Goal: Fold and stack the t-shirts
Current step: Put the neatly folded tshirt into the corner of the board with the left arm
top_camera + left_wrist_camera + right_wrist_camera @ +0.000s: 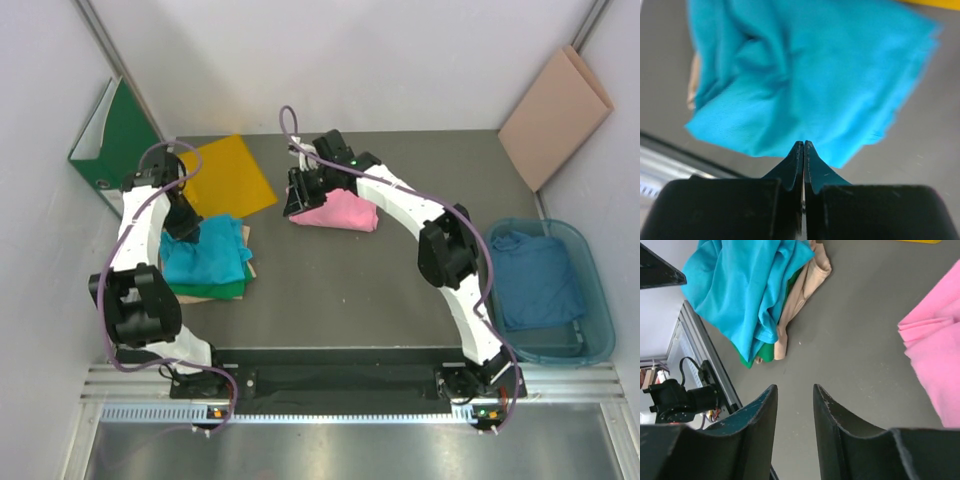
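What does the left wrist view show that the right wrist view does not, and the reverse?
Only the left wrist view: more than the tip of the left pincer, shut. Only the right wrist view: the right pincer, open; the pink t-shirt; green cloth and beige cloth under the teal t-shirt. Both: the teal t-shirt and the grey table.

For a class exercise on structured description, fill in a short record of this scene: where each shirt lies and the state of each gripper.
stack at left: teal shirt on top, green shirt beneath
centre: pink shirt, folded
bin at right: dark blue shirt inside
left gripper: shut, above the teal shirt
right gripper: open, over the table beside the pink shirt
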`<state>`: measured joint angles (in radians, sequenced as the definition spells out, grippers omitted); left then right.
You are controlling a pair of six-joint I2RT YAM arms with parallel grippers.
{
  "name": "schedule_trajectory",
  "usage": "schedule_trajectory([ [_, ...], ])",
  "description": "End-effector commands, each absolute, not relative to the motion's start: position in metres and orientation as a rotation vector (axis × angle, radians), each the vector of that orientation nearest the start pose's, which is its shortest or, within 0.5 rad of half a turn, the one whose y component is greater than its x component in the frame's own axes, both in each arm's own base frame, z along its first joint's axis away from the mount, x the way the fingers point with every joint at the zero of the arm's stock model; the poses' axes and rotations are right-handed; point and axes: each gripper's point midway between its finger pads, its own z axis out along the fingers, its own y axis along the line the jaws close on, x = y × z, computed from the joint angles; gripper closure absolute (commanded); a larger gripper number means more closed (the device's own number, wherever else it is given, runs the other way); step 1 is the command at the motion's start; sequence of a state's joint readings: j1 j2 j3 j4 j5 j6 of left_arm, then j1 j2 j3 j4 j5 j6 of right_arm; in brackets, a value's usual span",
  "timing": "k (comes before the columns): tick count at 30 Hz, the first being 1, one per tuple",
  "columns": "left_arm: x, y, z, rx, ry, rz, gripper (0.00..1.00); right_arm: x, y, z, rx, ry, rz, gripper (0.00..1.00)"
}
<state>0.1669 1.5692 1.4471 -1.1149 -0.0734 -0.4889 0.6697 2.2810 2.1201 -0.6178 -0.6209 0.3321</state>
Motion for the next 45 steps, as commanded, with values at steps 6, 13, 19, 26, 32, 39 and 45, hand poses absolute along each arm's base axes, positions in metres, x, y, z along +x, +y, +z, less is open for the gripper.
schedule_trajectory([
  [6, 0.25, 0.09, 0.118, -1.273, 2.689, 0.308, 1.0, 0.403, 0.398, 0.17, -0.681, 2.34, 1.161, 0.64],
  [13, 0.228, 0.096, 0.078, -1.438, 2.716, 0.259, 1.0, 0.427, 0.362, 0.168, -0.574, 2.36, 1.146, 0.62],
  [19, 0.209, 0.106, 0.047, -1.681, 2.661, 0.083, 1.0, 0.444, 0.337, 0.17, -0.503, 2.362, 1.137, 0.62],
  [26, 0.229, 0.115, 0.052, -1.673, 2.599, -0.107, 1.0, 0.448, 0.323, 0.167, -0.467, 2.369, 1.133, 0.62],
  [32, 0.273, 0.107, 0.126, -1.424, 2.39, -0.28, 1.0, 0.448, 0.323, 0.164, -0.46, 2.373, 1.145, 0.61],
  [39, 0.283, 0.099, 0.181, -1.286, 2.261, -0.303, 1.0, 0.454, 0.325, 0.162, -0.451, 2.373, 1.145, 0.61],
  [45, 0.291, 0.092, 0.177, -1.246, 2.279, -0.338, 1.0, 0.457, 0.325, 0.159, -0.447, 2.382, 1.136, 0.61],
])
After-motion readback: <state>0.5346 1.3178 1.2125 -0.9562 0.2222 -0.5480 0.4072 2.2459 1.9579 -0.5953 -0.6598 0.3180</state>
